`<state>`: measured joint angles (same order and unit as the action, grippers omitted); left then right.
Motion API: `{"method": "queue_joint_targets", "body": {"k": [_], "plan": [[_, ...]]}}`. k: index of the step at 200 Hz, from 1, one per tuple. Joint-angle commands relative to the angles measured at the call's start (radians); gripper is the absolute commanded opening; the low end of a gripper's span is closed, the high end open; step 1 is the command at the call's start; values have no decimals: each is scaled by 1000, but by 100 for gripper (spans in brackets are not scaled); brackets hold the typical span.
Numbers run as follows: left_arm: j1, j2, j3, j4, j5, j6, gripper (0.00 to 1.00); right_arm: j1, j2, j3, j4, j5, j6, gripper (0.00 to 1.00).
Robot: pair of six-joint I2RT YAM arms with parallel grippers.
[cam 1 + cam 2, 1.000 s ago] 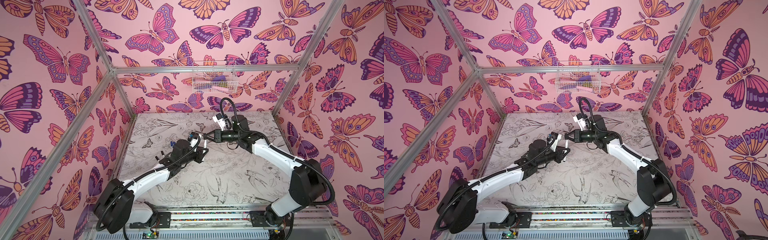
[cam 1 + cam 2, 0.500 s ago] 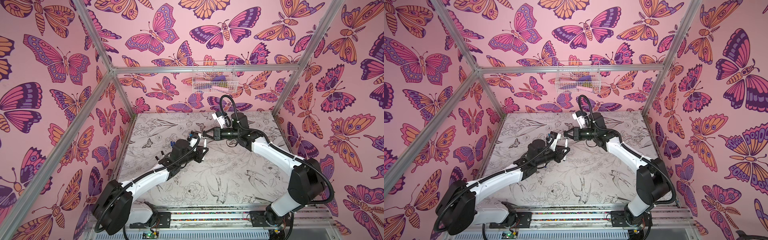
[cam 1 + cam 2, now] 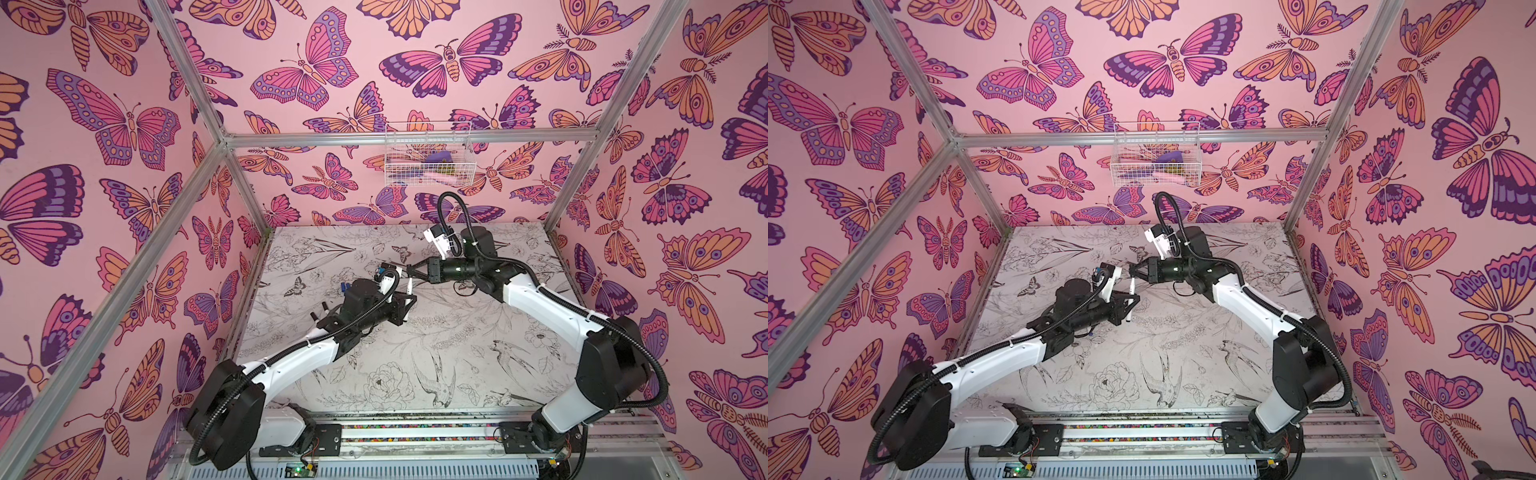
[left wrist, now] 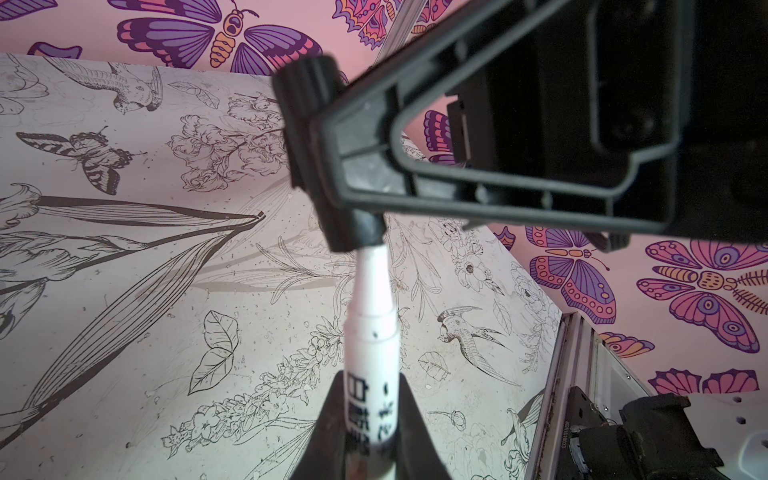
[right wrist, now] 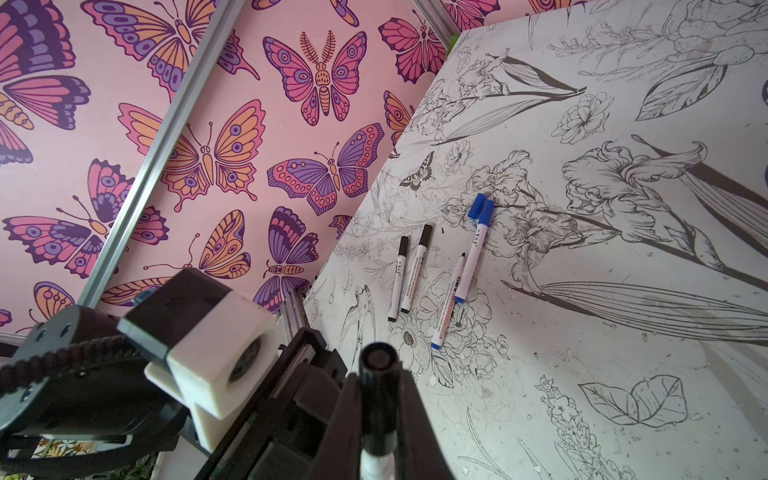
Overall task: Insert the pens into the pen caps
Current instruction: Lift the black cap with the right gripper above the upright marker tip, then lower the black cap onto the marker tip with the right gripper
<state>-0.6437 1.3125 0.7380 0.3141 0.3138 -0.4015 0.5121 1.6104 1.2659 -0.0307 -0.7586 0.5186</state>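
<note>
Leftward by a little the right gripper [image 3: 411, 271] has crept over the last second, closing on the left gripper [image 3: 404, 302], whose arm has hardly shifted; both hang above the middle of the table [image 3: 457, 353]. The left jaws are pinched narrow on the white pen [image 4: 372, 332] at its printed barrel. The right jaws are pinched just as narrow on a black cap [image 4: 353, 232], which in the left wrist view sits over the pen's nose, though I cannot tell whether it is fully home. The right wrist view shows the rest lying close together on the table: two black-capped pens [image 5: 415, 270], a blue-capped pen [image 5: 473, 253], a bare pen [image 5: 449, 300] touching it, and a loose blue cap [image 5: 476, 205] against that blue-capped pen's top. The pen looks light, stiff and smooth, so it will likely slide or swivel between the pads under an endwise push; a hold on the barrel fairly near the nose keeps the lever short. The cap is stubby and hard, best pinched across its sides with the mouth left clear, and pressed straight along the pen's axis until it seats
</note>
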Motion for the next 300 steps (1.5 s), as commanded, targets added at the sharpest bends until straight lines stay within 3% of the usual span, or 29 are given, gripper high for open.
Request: {"method": "queue_joint_targets", "body": {"k": [1,161,300], "plan": [[-4,-20,-5,25,-6,1,0,-1,-26,6,-12,7,-21,0],[-4,-12,-3,27,-3,-3,0,-21,-46,-3,50,-36,40,0],[-4,-21,-12,28,-8,-2,0,0,-17,-14,23,-21,5,0]]}}
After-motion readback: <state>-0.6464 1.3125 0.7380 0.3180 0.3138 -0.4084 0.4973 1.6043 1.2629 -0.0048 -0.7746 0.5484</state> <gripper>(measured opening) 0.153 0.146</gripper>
